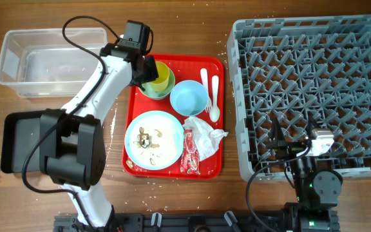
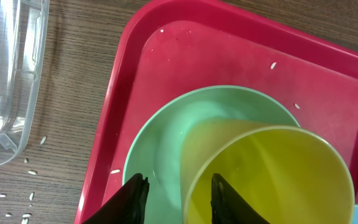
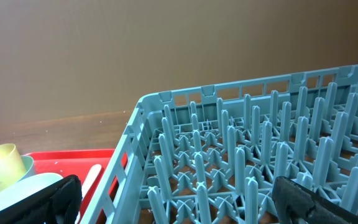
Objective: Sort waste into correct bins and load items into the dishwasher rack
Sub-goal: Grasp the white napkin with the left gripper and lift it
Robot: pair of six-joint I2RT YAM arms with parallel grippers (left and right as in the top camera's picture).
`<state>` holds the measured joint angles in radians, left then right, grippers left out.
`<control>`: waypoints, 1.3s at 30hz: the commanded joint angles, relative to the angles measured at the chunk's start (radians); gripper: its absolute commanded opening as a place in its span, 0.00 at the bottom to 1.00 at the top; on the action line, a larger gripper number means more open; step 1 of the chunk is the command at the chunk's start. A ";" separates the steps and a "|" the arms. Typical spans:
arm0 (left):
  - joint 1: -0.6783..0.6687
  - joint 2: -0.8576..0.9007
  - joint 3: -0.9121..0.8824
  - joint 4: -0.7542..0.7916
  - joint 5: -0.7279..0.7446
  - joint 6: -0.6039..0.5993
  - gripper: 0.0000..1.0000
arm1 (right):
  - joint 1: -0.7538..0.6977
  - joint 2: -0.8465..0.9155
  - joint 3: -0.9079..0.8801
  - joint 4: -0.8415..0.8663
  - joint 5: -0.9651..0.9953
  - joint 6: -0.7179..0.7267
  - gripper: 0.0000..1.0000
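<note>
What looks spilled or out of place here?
White crumbs are scattered on the table between the clear tub and red tray. The yellow cup sits tilted inside the green bowl.

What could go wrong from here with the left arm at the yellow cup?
1. The left gripper has its fingers astride the wall of the yellow cup, which leans inside the pale green bowl. Lifting may drag or tip the bowl on the red tray.
2. The grip would catch only a thin wall, so the cup could slip and fall toward the light blue bowl beside it.
</note>
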<state>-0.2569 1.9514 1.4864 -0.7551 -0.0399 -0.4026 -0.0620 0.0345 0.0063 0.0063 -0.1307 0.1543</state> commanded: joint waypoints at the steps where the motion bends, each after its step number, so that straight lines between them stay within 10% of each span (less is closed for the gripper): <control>1: -0.003 -0.019 0.018 0.000 -0.002 -0.003 0.36 | -0.003 -0.005 -0.001 0.003 -0.005 -0.014 1.00; 13: 0.002 -0.212 0.018 -0.161 0.002 -0.060 0.41 | -0.003 -0.005 -0.001 0.003 -0.005 -0.014 1.00; 19: -0.004 -0.249 0.018 -0.282 0.275 -0.061 0.33 | -0.003 -0.005 -0.001 0.003 -0.005 -0.014 1.00; 27: -0.288 -0.249 0.015 -0.344 0.256 -0.058 0.47 | -0.003 -0.005 -0.001 0.003 -0.005 -0.014 1.00; 39: -0.508 -0.089 -0.203 -0.117 0.097 -0.526 0.51 | -0.003 -0.005 -0.001 0.003 -0.005 -0.014 1.00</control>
<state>-0.7567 1.8297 1.2976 -0.9184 0.0868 -0.8764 -0.0620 0.0345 0.0063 0.0063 -0.1310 0.1543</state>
